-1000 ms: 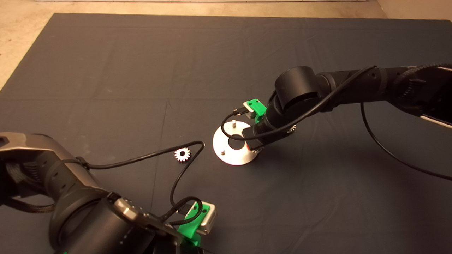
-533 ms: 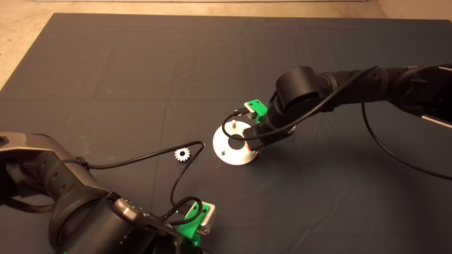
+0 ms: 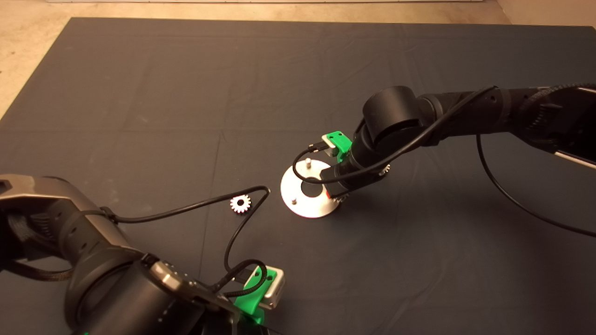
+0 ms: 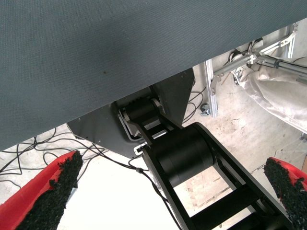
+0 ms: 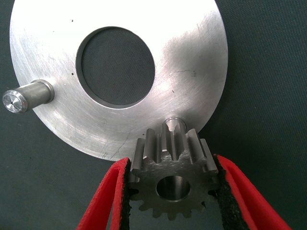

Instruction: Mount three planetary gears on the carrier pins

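Note:
A shiny metal disc [image 3: 308, 204] lies mid-mat, with two carrier pins [image 3: 308, 162] [image 3: 294, 201] showing in the head view. My right gripper [image 3: 336, 195] hangs over the disc's right edge, shut on a planetary gear [image 5: 170, 177]. That gear is level, just short of a third pin [image 5: 173, 123], whose base shows behind its teeth; another pin [image 5: 24, 96] stands bare. A second gear [image 3: 240, 203] lies flat left of the disc. A third gear [image 3: 384, 171] peeks out behind the right arm. My left gripper [image 4: 173, 163] is parked at the lower left, open.
A black cable [image 3: 242, 218] from the left arm loops across the mat beside the loose gear. The left wrist view shows the mat's edge [image 4: 144, 86], the robot's base and floor cables beyond it. Bare mat spreads behind and to the right of the disc.
The right wrist has stayed over the disc's edge, with the gear still held. The left arm and the loose gears have not moved.

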{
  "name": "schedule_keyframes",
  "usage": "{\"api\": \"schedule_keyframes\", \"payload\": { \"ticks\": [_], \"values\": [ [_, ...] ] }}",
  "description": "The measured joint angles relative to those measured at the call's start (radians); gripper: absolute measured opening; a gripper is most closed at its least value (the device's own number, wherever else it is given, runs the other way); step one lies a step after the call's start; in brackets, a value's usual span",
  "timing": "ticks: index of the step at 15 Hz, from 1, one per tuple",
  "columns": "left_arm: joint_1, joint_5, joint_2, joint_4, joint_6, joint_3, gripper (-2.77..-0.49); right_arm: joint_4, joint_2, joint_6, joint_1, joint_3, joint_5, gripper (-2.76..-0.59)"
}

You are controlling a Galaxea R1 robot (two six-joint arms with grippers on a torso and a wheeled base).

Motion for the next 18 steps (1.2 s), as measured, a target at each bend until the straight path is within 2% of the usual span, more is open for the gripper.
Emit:
{"api": "schedule_keyframes", "payload": {
  "ticks": [16,17,18],
  "values": [
    [0.0,0.0,0.011,0.0,-0.01,0.0,-0.5,0.007,0.005,0.0,0.006,-0.024,0.001,-2.36],
    [0.0,0.0,0.011,0.0,-0.01,0.0,-0.5,0.005,0.004,0.0,0.004,-0.032,0.006,-2.36],
    [0.0,0.0,0.011,0.0,-0.011,0.0,-0.5,0.003,0.004,0.0,-0.004,-0.039,0.003,-2.36]
  ]
}}
